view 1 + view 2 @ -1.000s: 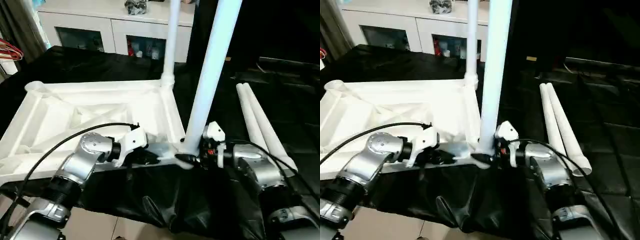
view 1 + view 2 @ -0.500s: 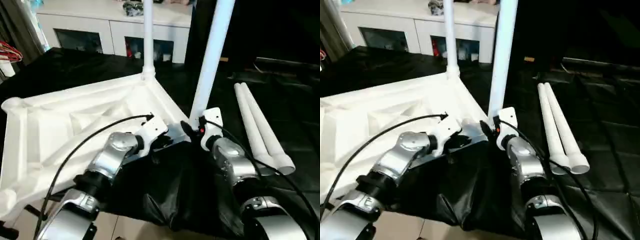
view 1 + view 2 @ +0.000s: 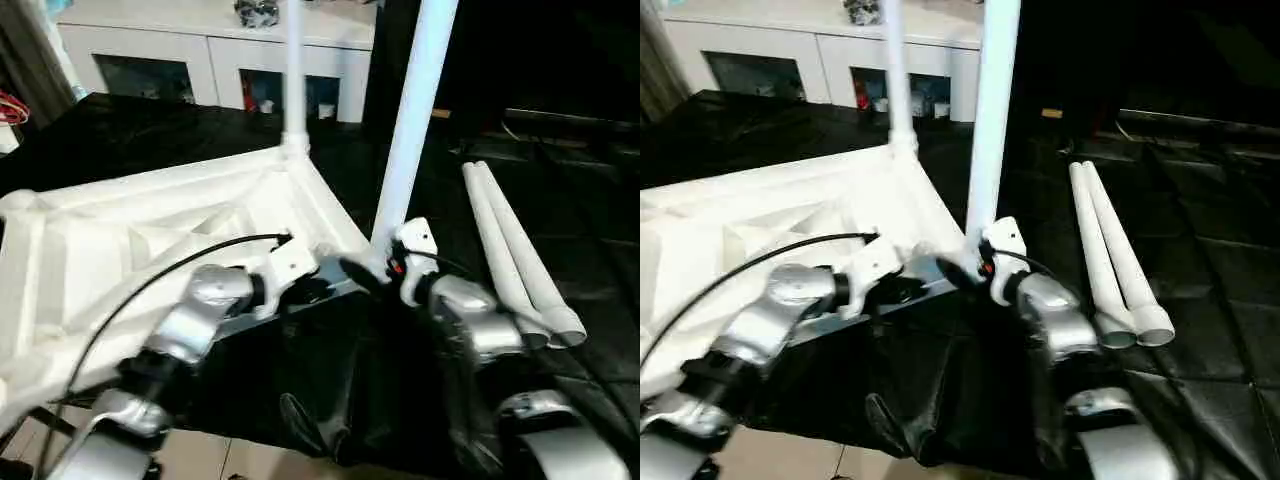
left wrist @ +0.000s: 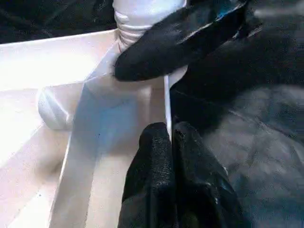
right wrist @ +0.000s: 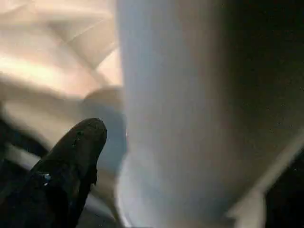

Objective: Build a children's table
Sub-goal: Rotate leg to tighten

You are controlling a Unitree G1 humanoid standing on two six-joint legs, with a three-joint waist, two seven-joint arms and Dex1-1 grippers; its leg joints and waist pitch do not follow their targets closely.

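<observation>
So the white tabletop (image 3: 150,230) was lying upside down on the black-covered surface (image 3: 560,180), ribbed underside up, with two legs already standing in its corner sockets: the far leg (image 3: 293,70) and the near leg (image 3: 415,110). Two spare legs (image 3: 515,250) lay side by side on the cloth off to the right, well apart from the top. The left gripper (image 4: 168,142) had its jaws pressed together on the thin edge wall of the tabletop, right beside the near socket. The right gripper (image 3: 365,272) sat at the base of the near leg, one finger lying against it, but the jaws were open, not clamped around the tube. My worry was that leg: if it wasn't pushed fully home in the socket, any nudge from the right arm pulling away could tip it or pop it out. Also the tabletop looked skewed, with its near corner close to the surface's edge, so a tug by the left gripper might drag it off.
</observation>
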